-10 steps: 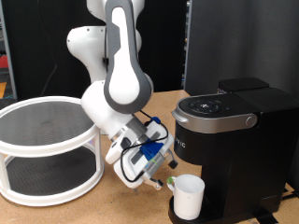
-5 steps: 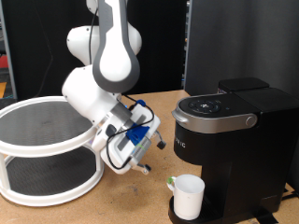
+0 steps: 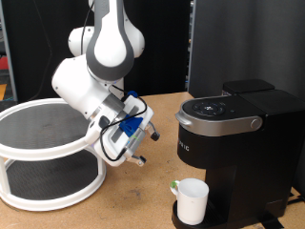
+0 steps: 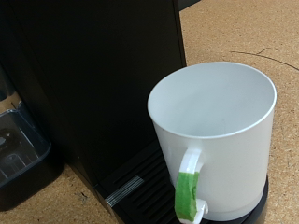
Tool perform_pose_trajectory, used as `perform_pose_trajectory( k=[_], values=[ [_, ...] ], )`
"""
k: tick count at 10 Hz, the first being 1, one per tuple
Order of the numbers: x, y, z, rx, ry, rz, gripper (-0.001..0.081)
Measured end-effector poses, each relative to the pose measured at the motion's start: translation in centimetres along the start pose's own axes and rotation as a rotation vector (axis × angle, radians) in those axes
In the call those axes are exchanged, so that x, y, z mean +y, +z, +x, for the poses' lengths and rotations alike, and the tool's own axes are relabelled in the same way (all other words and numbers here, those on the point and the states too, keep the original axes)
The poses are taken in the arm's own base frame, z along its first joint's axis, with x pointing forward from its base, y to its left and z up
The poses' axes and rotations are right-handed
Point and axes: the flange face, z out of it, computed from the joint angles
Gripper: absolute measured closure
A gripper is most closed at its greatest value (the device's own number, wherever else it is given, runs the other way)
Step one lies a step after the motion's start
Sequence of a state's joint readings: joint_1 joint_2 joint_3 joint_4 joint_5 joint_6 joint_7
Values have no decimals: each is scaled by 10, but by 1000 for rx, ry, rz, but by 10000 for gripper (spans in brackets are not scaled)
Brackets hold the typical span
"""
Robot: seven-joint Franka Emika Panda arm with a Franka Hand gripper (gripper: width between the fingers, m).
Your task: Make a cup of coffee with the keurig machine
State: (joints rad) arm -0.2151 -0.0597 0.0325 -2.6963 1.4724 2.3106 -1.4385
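The white cup (image 3: 193, 200) stands upright on the drip tray of the black keurig machine (image 3: 238, 143), under its brew head. In the wrist view the cup (image 4: 213, 131) is empty and has a handle wrapped in green tape (image 4: 190, 191); the machine's black front (image 4: 93, 75) rises behind it. My gripper (image 3: 141, 157) hangs in the air towards the exterior view's left of the machine, well apart from the cup, open and holding nothing. Its fingers do not show in the wrist view. The machine's silver-grey handle is down.
A white two-tier round rack (image 3: 48, 143) with dark mesh shelves stands at the exterior view's left, close beside my arm. A black panel stands behind the machine. Bare wooden tabletop (image 3: 143, 205) lies between rack and machine.
My gripper has drawn back from the cup, moving up and towards the exterior view's left. The cup has stayed on the drip tray.
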Motion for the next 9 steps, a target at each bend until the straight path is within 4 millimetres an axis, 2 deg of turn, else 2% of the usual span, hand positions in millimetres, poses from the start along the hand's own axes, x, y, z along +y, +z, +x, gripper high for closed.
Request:
perform_pose_trajectory(
  k=[3, 6, 9],
  values=[
    [-1, -15, 5, 53, 16, 81, 0],
    [-23, -41, 20, 80, 40, 163, 0],
    [-44, -69, 31, 14, 65, 200, 0]
  ],
)
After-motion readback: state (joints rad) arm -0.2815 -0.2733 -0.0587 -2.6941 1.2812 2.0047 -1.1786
